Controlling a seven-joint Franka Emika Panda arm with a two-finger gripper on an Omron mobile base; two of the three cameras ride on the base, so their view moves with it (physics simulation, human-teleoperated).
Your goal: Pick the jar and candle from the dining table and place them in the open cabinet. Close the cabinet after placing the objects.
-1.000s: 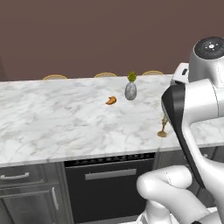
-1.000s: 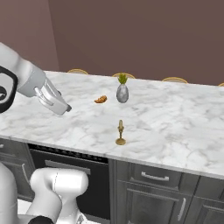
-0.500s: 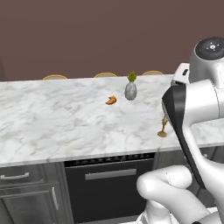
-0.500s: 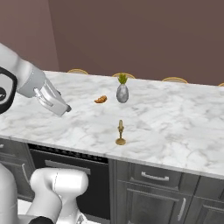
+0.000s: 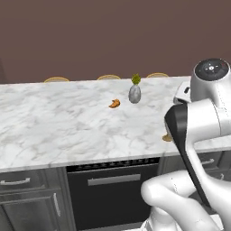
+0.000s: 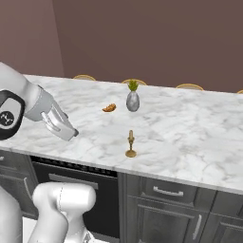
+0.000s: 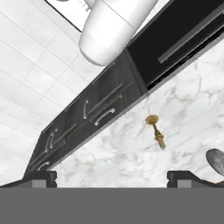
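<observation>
Now we note the scene left to right in the right base view. Farthest left, the white arm reaches over the white marble surface (image 6: 199,142), its grey hand ending low above the near-left part of the top; the fingers themselves are too small there for us to read. In the hand view the fingers (image 7: 112,175) stand wide apart, one dark tip at each side of the bottom edge, with nothing between them.

Next, toward the middle, a small orange croissant (image 6: 109,107) lies on the marble, well apart from the hand. Just right of it stands the grey egg-shaped vase (image 6: 133,100) with a green sprig, upright, near the far side of the top. In front of the vase, close to the near edge, the candle (image 6: 131,144) stands upright in its gold holder, alone, touching nothing else. Right of that the marble runs on bare.

Under the top we see a black appliance front at left and dark drawer fronts (image 6: 167,191) with silver bar handles at right.

From the left base view the candle's base (image 5: 167,137) peeks out beside the dark elbow of the arm. We cannot find the jar, nor an open cabinet.
</observation>
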